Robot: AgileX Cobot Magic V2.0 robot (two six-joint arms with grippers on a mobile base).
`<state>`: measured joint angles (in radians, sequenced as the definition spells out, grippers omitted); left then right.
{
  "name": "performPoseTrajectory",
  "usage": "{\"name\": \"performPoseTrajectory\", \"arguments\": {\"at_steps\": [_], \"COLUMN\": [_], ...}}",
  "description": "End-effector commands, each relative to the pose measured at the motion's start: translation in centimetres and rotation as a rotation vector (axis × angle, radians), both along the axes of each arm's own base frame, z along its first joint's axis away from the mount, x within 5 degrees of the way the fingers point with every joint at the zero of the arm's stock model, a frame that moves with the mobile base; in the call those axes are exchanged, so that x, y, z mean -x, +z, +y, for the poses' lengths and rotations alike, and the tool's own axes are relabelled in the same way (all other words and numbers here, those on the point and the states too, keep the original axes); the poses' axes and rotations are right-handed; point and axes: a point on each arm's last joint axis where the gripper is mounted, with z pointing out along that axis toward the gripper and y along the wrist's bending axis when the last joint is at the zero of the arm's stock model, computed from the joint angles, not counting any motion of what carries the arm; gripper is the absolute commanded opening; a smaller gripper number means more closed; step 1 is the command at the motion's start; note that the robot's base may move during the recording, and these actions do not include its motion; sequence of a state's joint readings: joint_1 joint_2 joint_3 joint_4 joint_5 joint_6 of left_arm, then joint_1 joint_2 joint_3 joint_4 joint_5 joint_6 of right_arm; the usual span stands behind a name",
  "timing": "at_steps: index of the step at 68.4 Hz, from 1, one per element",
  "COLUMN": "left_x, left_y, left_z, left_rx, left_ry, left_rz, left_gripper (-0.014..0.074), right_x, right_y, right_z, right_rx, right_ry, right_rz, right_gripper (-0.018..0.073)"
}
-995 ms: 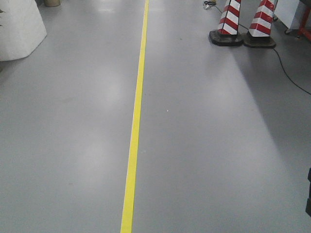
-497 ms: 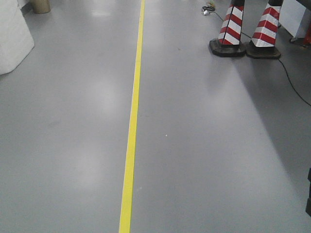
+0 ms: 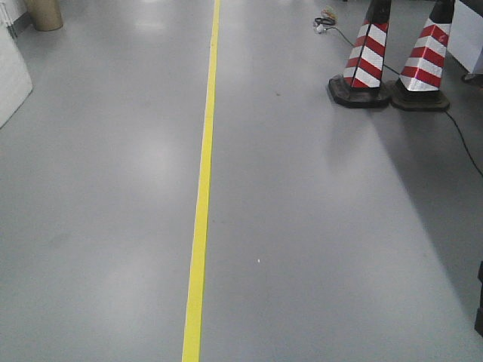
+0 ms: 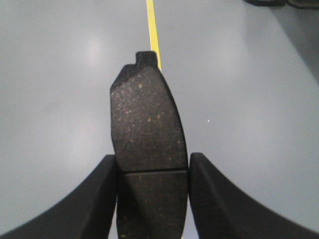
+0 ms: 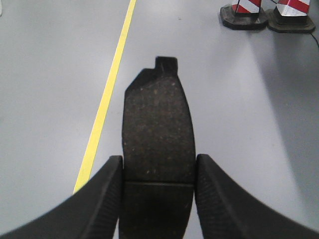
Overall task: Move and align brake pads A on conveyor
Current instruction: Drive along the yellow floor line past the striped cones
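Observation:
My left gripper point(image 4: 152, 167) is shut on a brake pad A point(image 4: 147, 124), a dark, speckled, curved oblong with a centre groove, held lengthwise and pointing away over the grey floor. In the right wrist view my right gripper point(image 5: 158, 167) is likewise shut on a second brake pad A point(image 5: 158, 129) with its tab at the far end. Both pads hang above the floor. The conveyor is out of view in every frame. Neither gripper shows in the front view.
A yellow floor line point(image 3: 201, 196) runs away from me down the grey floor. Two red-and-white striped cones point(image 3: 368, 60) point(image 3: 424, 64) stand at the far right with a black cable point(image 3: 462, 139) trailing past them. A white object point(image 3: 9, 83) and a brown bin point(image 3: 41, 13) sit far left.
The front view has shifted: cones and the white object on the left have slid toward the frame edges and the line has shifted slightly, so the base is moving along the floor.

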<state>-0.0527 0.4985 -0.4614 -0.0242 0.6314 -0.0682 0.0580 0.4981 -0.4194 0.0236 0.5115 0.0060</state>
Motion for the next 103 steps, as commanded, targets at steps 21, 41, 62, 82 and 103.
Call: {"name": "performPoseTrajectory", "arguments": {"at_steps": [21,41,62,82,103], "left_x": [-0.41,-0.41,-0.41,-0.41,-0.4], "left_y": [1.71,1.71,1.71,1.71,1.7], "left_z": [-0.1,-0.1,-0.1,-0.1,-0.1], "left_rx": [0.015,0.015,0.015,0.015,0.015], "left_ry": [-0.003,-0.003,-0.003,-0.003,-0.003], "left_rz": [-0.117,-0.117,-0.117,-0.117,-0.116], "left_gripper": [-0.0006,-0.0006,-0.0006,-0.0006,-0.0006], "right_x": [-0.42,-0.43,-0.42,-0.43,-0.34], "right_y": [1.75,1.77,1.75,1.76,1.75], "right_z": [-0.06,-0.06,-0.06,-0.06,-0.07], "right_rx": [0.003,0.002,0.003,0.002,0.003], "right_ry": [-0.005,-0.005,-0.005,-0.005,-0.005], "right_rz": [-0.116,-0.119,-0.117,-0.118,-0.115], "right_gripper": [-0.0006,-0.0006,-0.0006,-0.0006,-0.0006]}}
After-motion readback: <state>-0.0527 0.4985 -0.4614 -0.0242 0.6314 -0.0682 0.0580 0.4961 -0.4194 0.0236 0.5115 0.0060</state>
